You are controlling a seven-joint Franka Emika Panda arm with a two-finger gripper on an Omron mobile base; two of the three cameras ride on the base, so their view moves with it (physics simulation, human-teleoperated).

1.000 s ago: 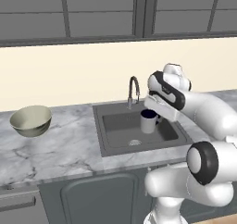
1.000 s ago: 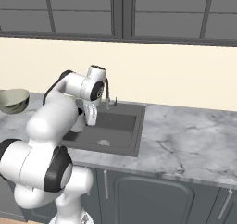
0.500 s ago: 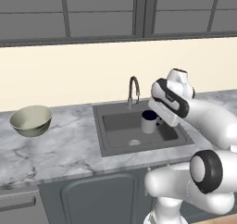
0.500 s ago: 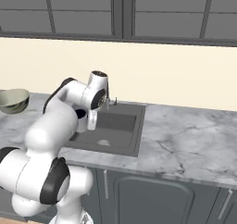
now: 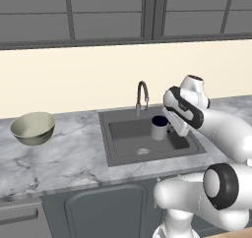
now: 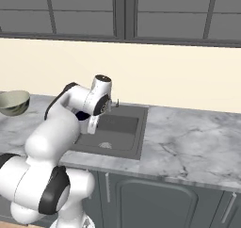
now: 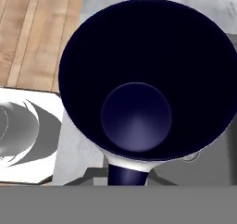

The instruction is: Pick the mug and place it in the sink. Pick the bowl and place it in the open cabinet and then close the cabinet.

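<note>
The small grey mug with its dark navy inside hangs upright over the sink, just right of the faucet. My gripper is shut on the mug's right side. In the right base view my gripper points down over the sink, and the arm covers most of the mug. The pale olive bowl sits on the counter far to the left, seen also as the bowl. The open cabinet is out of view.
Marble counter runs on both sides of the basin, with a wide stretch on the right. Dark wall units with shut doors hang above. Base doors sit below the counter edge.
The hand has turned and dipped a little to the right while holding the mug. The mug stays over the sink, barely shifted. The bowl has not moved.
</note>
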